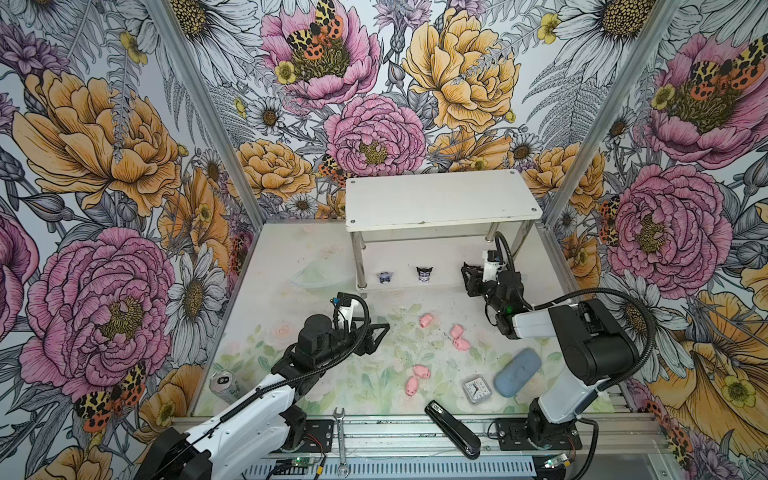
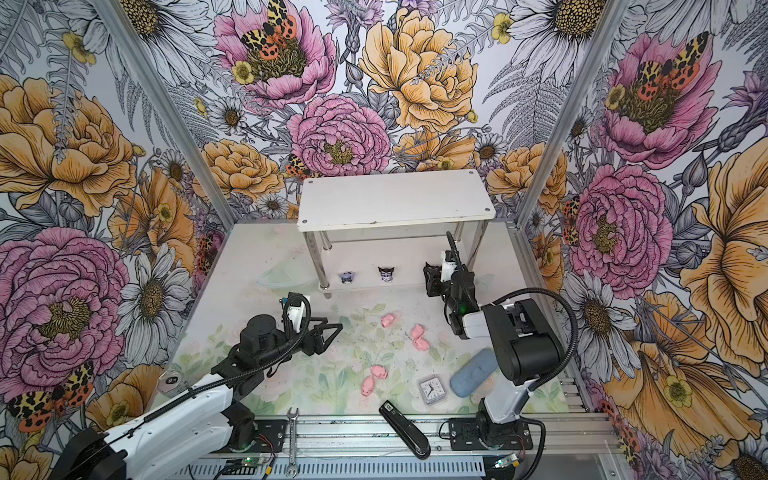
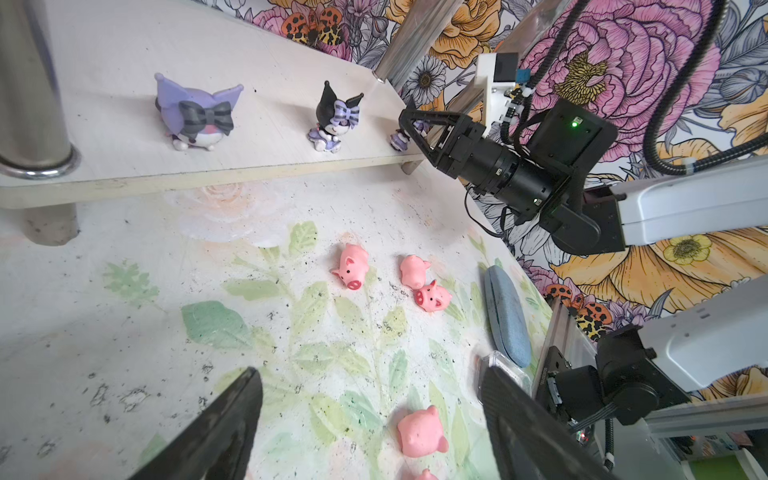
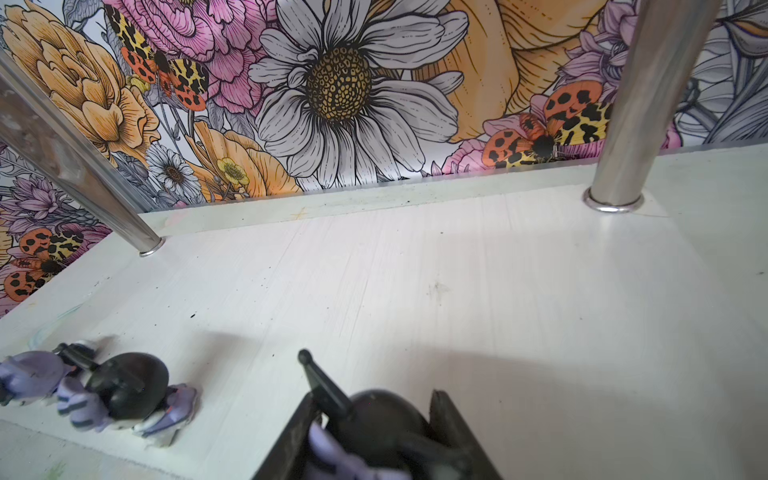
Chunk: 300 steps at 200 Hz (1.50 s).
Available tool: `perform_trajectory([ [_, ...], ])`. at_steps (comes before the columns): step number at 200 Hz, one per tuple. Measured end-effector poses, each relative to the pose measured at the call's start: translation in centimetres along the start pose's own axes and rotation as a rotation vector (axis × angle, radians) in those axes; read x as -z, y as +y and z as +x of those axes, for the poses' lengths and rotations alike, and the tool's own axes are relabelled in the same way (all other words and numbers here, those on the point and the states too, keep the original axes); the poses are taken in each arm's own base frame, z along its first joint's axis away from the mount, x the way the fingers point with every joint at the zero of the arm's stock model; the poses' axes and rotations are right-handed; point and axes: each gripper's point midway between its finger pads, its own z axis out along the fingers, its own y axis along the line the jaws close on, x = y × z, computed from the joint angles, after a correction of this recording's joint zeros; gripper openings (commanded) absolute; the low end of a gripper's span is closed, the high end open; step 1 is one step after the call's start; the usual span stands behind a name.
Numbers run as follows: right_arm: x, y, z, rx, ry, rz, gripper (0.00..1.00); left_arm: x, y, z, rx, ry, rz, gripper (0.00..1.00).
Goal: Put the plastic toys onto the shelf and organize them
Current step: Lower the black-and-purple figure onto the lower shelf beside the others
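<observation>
- Floral-print walls close in three sides; underfoot lies a pale leaf-printed table mat (image 1: 291,257).
- White two-tier shelf (image 1: 440,199) with chrome tube legs stands at the back, right of centre.
- On the lower tier's front edge, a lavender-hooded figurine (image 3: 195,112) with a dark bow stands near the left front leg. A black-eared figurine (image 3: 336,116) with a striped lilac bow is further along; both are upright and well apart.
- The right gripper (image 3: 411,124) reaches in at that tier's right end. Its jaws are partly closed, pressing either side of a third figurine (image 4: 374,419) with a black head and purple trim (its base rests on the board).
- The left gripper (image 1: 378,334) hovers over the mat in front of the shelf, jaws spread wide with nothing between them.
- Five small pink plastic pigs lie on the mat: lone pig (image 1: 426,320); a close pair (image 1: 457,331), (image 1: 461,344); a nearer pair (image 1: 422,371), (image 1: 411,386).
- Along the front edge are a small square clock (image 1: 473,389), a blue oblong case (image 1: 517,372) and a black stapler (image 1: 452,430).
</observation>
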Motion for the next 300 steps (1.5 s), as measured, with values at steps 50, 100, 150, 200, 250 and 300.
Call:
perform_trajectory([
  [50,0.2,-0.3,1.8,-0.005,0.075,0.012,0.65,-0.1,0.1,0.0,0.005,0.002,0.001,0.84],
  [100,0.2,-0.4,2.2,0.005,0.094,0.015,0.66,-0.1,0.1,-0.1,0.003,-0.001,0.004,0.85],
  [150,0.0,-0.6,2.1,0.004,0.095,0.027,0.61,-0.1,0.0,-0.1,0.003,-0.002,0.004,0.85],
  [200,-0.6,-0.9,1.9,-0.018,0.087,0.061,0.6,-0.1,0.0,-0.1,0.002,-0.004,0.005,0.85],
  [250,-1.5,-0.2,1.8,-0.008,0.07,0.079,0.61,-0.1,0.0,-0.1,0.002,-0.004,0.005,0.86],
  [300,-1.6,0.5,2.1,0.005,0.069,0.084,0.64,-0.1,0.0,-0.1,0.002,-0.004,0.005,0.86],
])
